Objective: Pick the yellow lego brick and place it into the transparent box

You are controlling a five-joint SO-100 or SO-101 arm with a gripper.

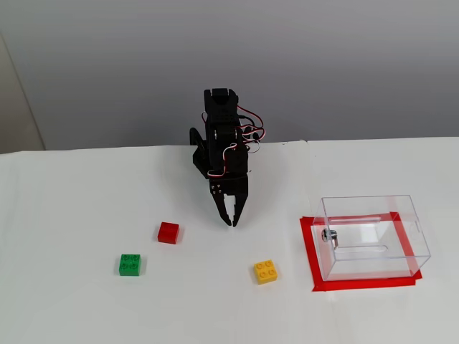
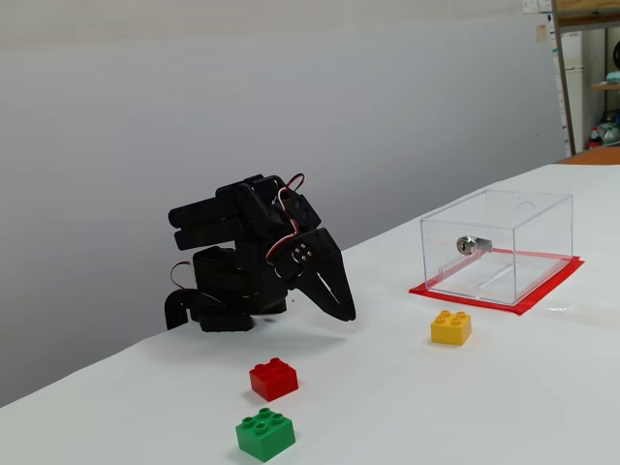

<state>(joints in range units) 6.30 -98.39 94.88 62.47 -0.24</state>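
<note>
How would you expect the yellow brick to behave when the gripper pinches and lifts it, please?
The yellow brick looks like rigid moulded plastic, so it probably won't flex. It sits flat on the table and is squat with flat sides, so it should slide rather than roll or tip if nudged. Its glossy faces may be slightly slippery for the gripper, which looks shut.

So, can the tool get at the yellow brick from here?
Probably yes: the tool hangs shut over bare table, and nothing lies between it and the yellow brick; the transparent box stands off to the side.

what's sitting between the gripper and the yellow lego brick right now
Nothing: both fixed views show only bare white table between the gripper and the yellow lego brick.
</note>
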